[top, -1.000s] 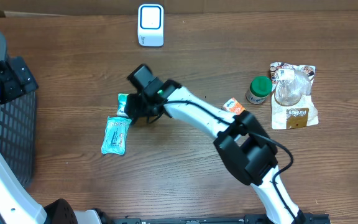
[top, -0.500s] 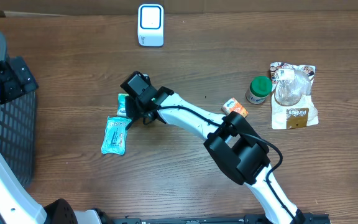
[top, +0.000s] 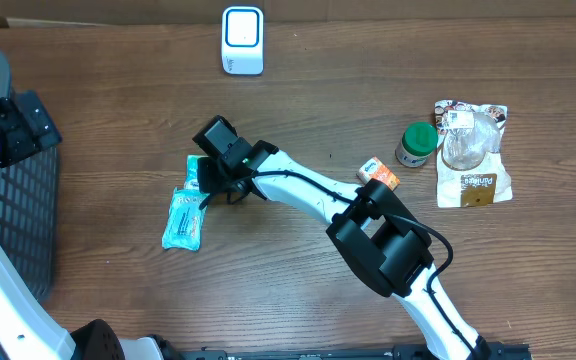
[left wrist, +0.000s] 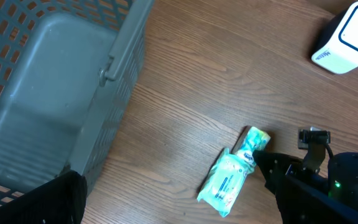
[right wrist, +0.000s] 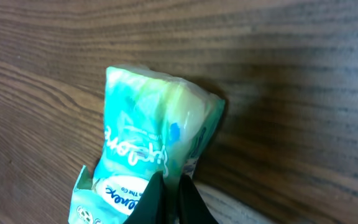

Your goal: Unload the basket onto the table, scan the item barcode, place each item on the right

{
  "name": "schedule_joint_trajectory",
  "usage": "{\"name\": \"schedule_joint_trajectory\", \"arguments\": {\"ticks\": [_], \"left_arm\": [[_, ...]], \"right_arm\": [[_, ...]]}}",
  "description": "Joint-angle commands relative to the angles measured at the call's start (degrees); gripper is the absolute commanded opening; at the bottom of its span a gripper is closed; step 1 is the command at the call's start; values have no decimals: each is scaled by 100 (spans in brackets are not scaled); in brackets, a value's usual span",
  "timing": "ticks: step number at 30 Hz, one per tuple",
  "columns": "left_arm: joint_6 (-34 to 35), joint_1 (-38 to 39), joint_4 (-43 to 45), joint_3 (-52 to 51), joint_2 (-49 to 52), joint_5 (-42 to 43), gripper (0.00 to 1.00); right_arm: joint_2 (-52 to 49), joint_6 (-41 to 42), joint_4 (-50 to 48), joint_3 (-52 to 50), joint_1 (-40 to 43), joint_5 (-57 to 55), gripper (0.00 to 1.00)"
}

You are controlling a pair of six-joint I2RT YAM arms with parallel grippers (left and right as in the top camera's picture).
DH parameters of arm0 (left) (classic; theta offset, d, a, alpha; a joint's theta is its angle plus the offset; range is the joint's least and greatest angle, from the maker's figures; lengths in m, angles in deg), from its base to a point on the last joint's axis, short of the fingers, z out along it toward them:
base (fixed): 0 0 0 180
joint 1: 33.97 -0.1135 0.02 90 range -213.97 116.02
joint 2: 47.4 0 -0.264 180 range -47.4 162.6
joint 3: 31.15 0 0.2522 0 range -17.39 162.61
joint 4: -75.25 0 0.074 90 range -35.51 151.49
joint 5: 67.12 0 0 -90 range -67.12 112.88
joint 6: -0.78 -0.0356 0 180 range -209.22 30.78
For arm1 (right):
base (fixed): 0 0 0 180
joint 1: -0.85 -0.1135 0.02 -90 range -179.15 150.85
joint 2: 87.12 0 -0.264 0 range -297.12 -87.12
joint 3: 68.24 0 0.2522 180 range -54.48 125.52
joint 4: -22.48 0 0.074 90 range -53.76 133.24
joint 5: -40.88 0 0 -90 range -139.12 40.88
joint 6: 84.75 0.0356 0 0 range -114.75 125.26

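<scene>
Wipes packet (right wrist: 157, 124) lies on the table (right wrist: 303, 74), left of centre, our right hand (right wrist: 171, 190) pinched shut on its edge. We're grasping; next we'd lift it, barcode toward the scanner (top: 242, 40).

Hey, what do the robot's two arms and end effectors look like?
Both arms have smooth white shells with blocky black joint housings: the right arm and the left arm. A thin black cable runs along the right arm, and a small green light glows near its wrist. The right end effector has slim black fingers.
</scene>
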Motion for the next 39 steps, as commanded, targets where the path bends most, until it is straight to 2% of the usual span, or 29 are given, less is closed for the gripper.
{"name": "schedule_joint_trajectory", "arguments": {"ticks": [1, 6, 13, 16, 22, 25, 27, 32, 39], "left_arm": [[-90, 9, 7, 57, 20, 61, 100], [-90, 9, 7, 57, 20, 61, 100], [-90, 9, 7, 57, 20, 61, 100], [-90, 9, 7, 57, 20, 61, 100], [-90, 9, 7, 57, 20, 61, 100], [-90, 9, 7, 57, 20, 61, 99], [-90, 9, 7, 57, 20, 61, 99], [-90, 9, 7, 57, 20, 61, 99], [-90, 9, 7, 57, 20, 61, 99]], "right_arm": [[-111, -289, 420, 203, 90, 251, 4], [-33, -885, 1287, 835, 295, 232, 4], [9, -2957, 2997, 2020, 704, 232, 4], [7, -3497, 3405, 2052, 848, 232, 4], [4, -3729, 3880, 2017, 1021, 527, 4], [4, -4706, 4144, 2017, 1023, 1366, 4], [4, -5272, 4319, 2017, 1016, 1471, 4], [4, -5451, 4380, 2013, 1049, 1029, 4], [4, -5429, 4369, 2013, 1106, 1003, 4]]}}
